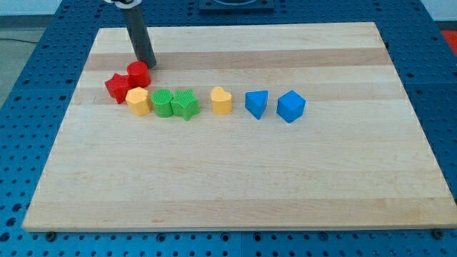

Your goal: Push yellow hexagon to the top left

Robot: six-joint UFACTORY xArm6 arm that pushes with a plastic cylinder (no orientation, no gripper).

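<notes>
The yellow hexagon (138, 101) sits on the wooden board (235, 178) at the left of a row of blocks. My tip (147, 64) rests on the board just above and slightly right of the red cylinder (138, 73), which lies directly above the yellow hexagon. A red star (117, 87) touches the hexagon's upper left. The tip is not touching the yellow hexagon.
To the hexagon's right lie a green cylinder (163, 103), a green star (186, 104), a yellow heart (221, 101), a blue triangle (256, 104) and a blue cube (290, 106). The board's top left corner (102, 32) lies above the tip.
</notes>
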